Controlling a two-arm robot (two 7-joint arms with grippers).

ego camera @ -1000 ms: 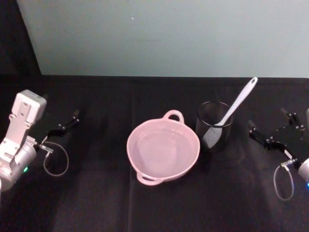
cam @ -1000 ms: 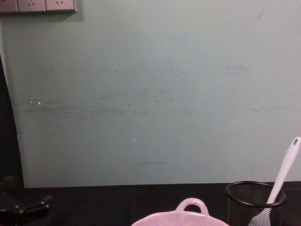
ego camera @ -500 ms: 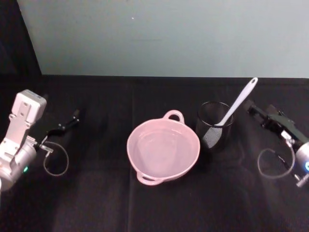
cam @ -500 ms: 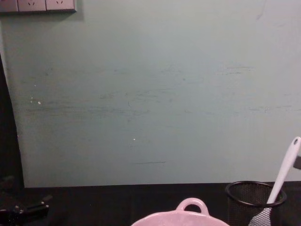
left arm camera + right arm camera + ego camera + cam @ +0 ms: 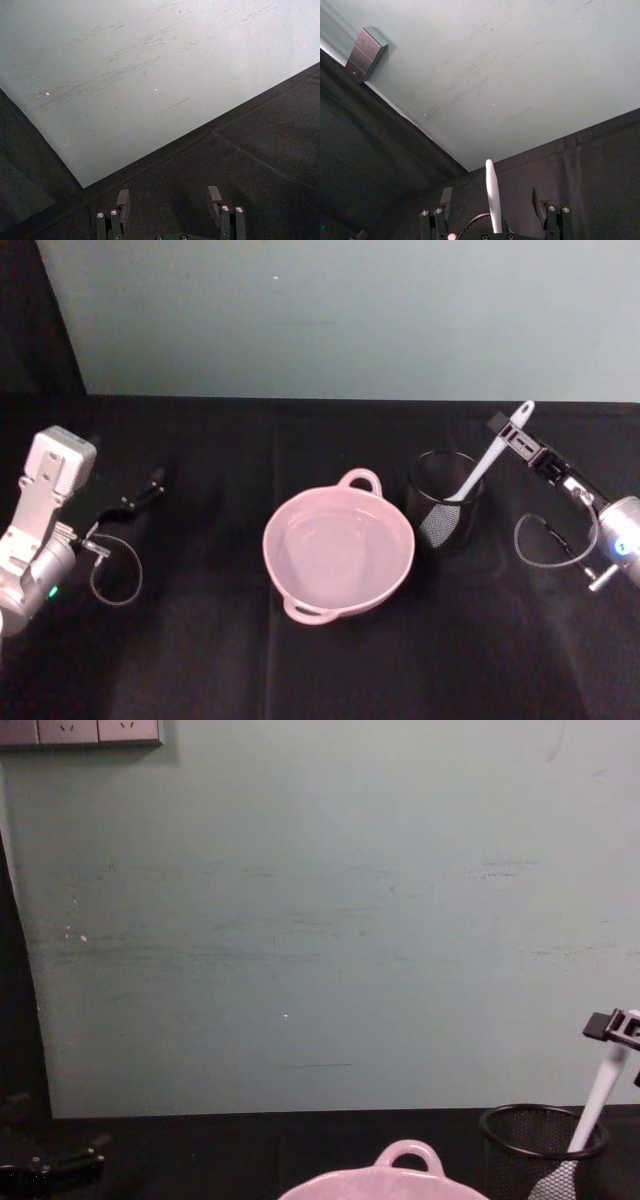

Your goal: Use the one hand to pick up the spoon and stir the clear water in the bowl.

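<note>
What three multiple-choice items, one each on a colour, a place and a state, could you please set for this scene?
1. What colour is the bowl?
A. blue
B. green
C. pale pink

2. Where is the spoon?
A. lying in the bowl
B. leaning in the black mesh cup
C. flat on the cloth

3. How does the right gripper stand?
A. open, with a finger on each side of the spoon's handle
B. shut on the bowl's loop handle
C. shut on the cup's rim

Answers:
1 C, as the head view shows a pale pink bowl.
2 B, as the spoon's head sits inside the mesh cup and its handle slants up out of it.
3 A, as the right wrist view shows the white handle between two spread fingers, touching neither.
The left gripper sits parked far to the left.
</note>
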